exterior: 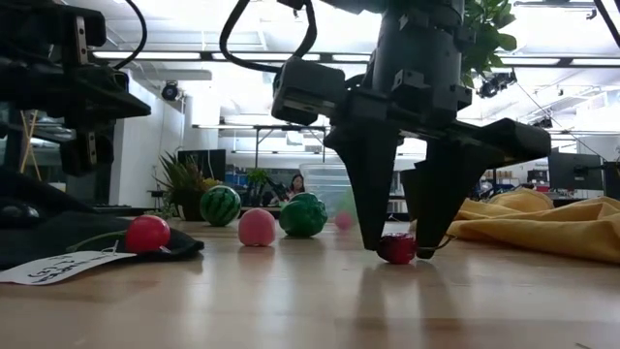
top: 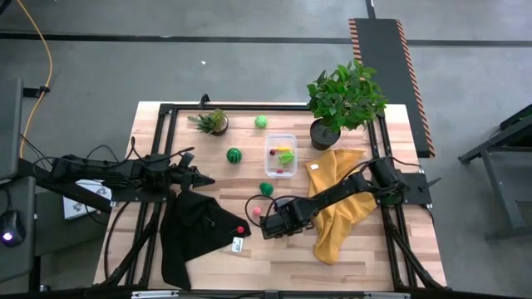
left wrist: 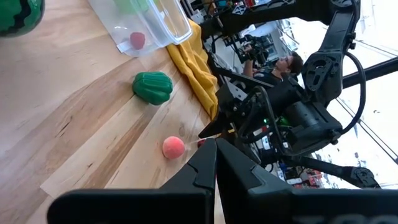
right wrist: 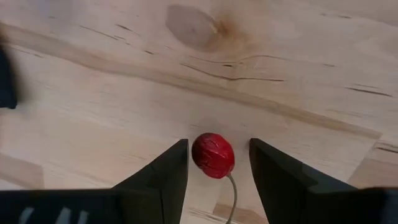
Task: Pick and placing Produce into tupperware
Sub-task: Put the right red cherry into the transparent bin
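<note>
My right gripper (right wrist: 217, 163): down on the table (top: 366, 257) near its front edge, fingers apart, one on each side of a small red cherry (right wrist: 212, 155), not squeezing it.
Pink ball (exterior: 257, 227): just behind, on the wood.
Tupperware (top: 280, 154): farther back, mid-table, some produce inside.
My left gripper (top: 199, 178): pinched shut, holding nothing, above the black cloth (top: 195, 231) by the left edge.

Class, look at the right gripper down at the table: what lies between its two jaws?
A small red cherry-like fruit with a thin stem lies on the wood between the open jaws of the right gripper, touching neither. The right wrist view shows this best; the low view agrees.
</note>
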Available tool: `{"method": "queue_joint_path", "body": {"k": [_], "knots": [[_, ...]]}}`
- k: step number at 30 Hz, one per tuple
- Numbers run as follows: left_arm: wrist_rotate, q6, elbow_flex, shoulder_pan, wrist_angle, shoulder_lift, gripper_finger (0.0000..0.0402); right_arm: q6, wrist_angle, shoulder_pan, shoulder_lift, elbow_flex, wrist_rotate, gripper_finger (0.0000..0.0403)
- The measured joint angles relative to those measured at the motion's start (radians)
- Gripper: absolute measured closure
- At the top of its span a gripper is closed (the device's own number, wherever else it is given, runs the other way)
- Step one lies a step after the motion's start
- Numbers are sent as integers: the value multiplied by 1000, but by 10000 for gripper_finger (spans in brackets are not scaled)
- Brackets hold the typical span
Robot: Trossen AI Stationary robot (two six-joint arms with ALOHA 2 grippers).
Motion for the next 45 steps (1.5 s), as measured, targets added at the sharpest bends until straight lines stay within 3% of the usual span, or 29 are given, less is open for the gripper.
{"method": "queue_joint_path", "body": {"k": [18,28,45], "knots": [[0,0,0,0,0,0,401,-13,-2,0,0,0,0,326],[0,0,0,0,0,0,401,-44,8,0,0,5,-10,329],[0,0,0,0,0,0,401,-220,-78,5,-9,134,32,330]]}}
